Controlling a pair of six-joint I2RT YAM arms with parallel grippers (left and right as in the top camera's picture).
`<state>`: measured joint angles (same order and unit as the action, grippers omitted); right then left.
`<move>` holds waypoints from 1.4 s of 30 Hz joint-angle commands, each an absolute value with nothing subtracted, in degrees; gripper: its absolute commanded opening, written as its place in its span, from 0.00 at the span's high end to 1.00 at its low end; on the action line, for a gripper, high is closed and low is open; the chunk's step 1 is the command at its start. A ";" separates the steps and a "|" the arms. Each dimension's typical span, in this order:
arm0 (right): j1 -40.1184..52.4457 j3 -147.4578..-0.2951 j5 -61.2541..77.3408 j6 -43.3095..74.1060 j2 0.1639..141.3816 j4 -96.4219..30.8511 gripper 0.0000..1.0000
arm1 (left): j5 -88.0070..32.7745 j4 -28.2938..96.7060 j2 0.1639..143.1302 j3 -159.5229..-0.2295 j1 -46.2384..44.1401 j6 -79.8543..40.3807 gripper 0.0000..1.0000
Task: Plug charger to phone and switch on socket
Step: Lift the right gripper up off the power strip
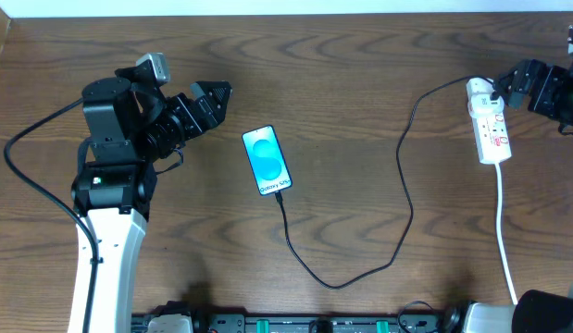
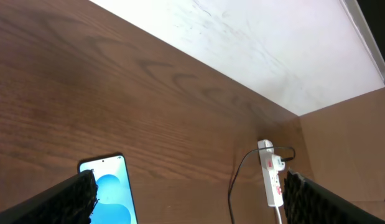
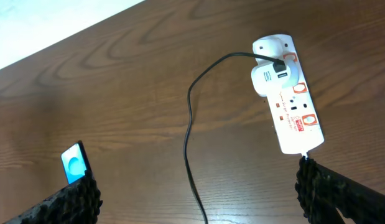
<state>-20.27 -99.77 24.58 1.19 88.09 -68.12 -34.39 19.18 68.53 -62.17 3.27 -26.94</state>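
Overhead view: the phone (image 1: pixel 267 159) lies flat, screen up, near the table (image 1: pixel 360 55) centre. The charger (image 1: pixel 403 185) runs from the phone's lower edge in a loose loop to the socket (image 1: pixel 490 125) at the right edge. The tip appears seated in the phone, though the joint is too small to confirm.

Right wrist view: the cable enters a white adapter (image 3: pixel 269 78) plugged into the strip, with red-marked switches (image 3: pixel 298 123) further along it.

Tool state: the left gripper (image 1: pixel 210 100) is spread wide and empty, to the left of the phone. The right gripper (image 3: pixel 195 174) is likewise spread and empty, hovering high above the strip.

Handling, as a judgement:
- The strip is light, rigid plastic and likely to slide on the smooth wood. Press the switch straight down, not sideways.
- The cable is thin and limp. Grip it only at its stiff connector.
- The phone is slick and light. Brace it by its edges.
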 commanded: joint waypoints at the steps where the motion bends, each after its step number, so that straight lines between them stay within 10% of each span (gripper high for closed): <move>1: -20.16 -100.16 24.29 0.32 87.77 -68.20 0.01 | -34.96 19.22 68.58 -61.95 3.46 -25.96 0.05; 31: -19.38 -99.70 21.91 0.12 87.64 -67.85 0.01 | -34.96 19.22 68.58 -61.95 3.46 -25.96 0.05; 42: 7.40 -70.91 5.54 -19.31 67.61 -25.21 0.01 | -34.94 19.25 68.58 -61.95 3.46 -25.96 0.05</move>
<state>1.34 -79.92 12.16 -6.70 74.50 -31.81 -34.39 19.25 68.53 -62.17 3.27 -26.92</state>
